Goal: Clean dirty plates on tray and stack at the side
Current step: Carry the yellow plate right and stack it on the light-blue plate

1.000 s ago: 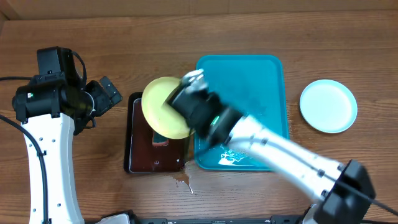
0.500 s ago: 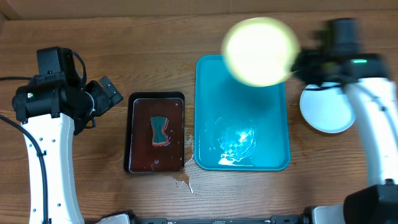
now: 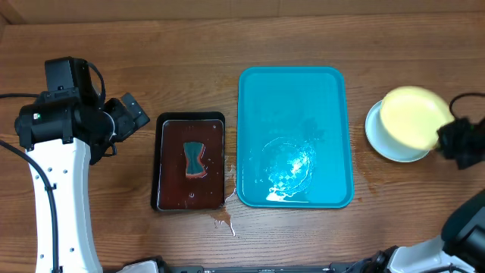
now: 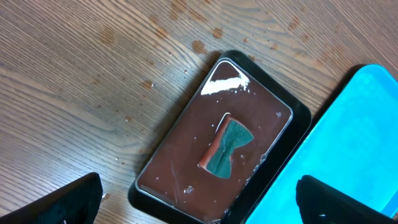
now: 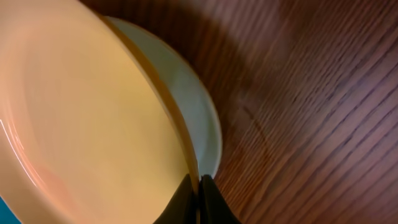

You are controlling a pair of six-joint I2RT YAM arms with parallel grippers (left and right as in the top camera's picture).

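The turquoise tray (image 3: 294, 98) lies mid-table with no plate on it, only a wet sheen near its front. To its right a pale blue-white plate (image 3: 381, 144) rests on the wood. A pale yellow-green plate (image 3: 409, 115) hangs tilted just above it, overlapping most of it. My right gripper (image 3: 447, 138) is shut on that yellow plate's right rim. In the right wrist view the dark fingers (image 5: 189, 196) pinch the yellow plate (image 5: 81, 118), with the blue-white plate (image 5: 200, 106) behind it. My left gripper (image 3: 125, 114) stands open at the left, holding nothing.
A black tray (image 3: 191, 161) of dark brown liquid holds a teal and red sponge (image 3: 196, 159), left of the turquoise tray. In the left wrist view it (image 4: 186, 205) lies under the open left gripper (image 4: 199, 190). Brown drips (image 3: 223, 220) stain the wood in front.
The right arm swung the yellow plate from above the black tray, across the turquoise tray, to just over the blue-white plate at the right. The left arm has not moved.
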